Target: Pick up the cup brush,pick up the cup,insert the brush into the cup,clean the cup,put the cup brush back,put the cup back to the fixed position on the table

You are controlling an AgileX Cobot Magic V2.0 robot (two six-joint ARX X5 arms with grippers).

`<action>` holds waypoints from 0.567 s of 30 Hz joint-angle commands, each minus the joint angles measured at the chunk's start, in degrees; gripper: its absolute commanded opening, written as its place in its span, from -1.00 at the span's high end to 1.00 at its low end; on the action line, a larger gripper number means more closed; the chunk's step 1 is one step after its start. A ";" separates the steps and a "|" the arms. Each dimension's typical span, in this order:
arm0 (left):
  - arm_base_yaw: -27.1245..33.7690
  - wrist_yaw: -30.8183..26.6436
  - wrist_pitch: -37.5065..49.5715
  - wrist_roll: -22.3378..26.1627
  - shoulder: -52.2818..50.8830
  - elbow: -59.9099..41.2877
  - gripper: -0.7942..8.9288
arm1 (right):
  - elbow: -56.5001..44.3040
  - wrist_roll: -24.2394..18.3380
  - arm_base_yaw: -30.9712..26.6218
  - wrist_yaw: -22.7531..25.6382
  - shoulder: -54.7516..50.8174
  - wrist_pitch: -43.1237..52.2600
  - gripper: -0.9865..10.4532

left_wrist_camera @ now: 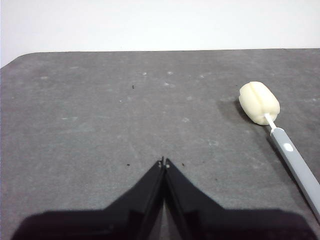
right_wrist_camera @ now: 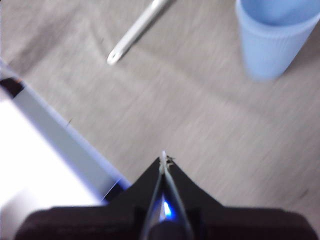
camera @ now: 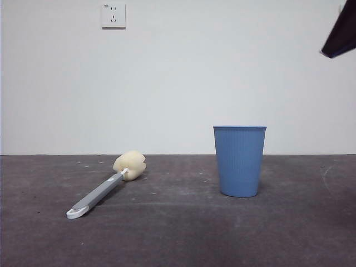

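While both tools sit pressed together, the left tool (left_wrist_camera: 164, 162) is well apart from the cup brush (left_wrist_camera: 272, 127) and the right tool (right_wrist_camera: 163, 157) well apart from the cup (right_wrist_camera: 274, 37).

Cup (camera: 240, 161): ribbed matt plastic. Cup brush (camera: 105, 186): spongy head, smooth handle. Table (camera: 178, 233): matt, scuffed.

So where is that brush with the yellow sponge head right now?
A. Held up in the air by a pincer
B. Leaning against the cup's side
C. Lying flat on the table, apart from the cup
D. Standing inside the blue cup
C: the cup brush lies flat on the table, clear of the upright cup, and neither pincer holds it.
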 commanded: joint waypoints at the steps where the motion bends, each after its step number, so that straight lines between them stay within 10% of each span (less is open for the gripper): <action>1: 0.15 -0.13 0.26 -0.39 -0.11 -0.81 0.84 | 0.13 -2.01 -1.46 2.78 -2.51 7.30 0.82; 17: 0.15 -0.13 0.28 -0.39 -0.09 -0.81 0.84 | -9.75 -5.86 -15.50 9.62 -20.61 31.26 0.82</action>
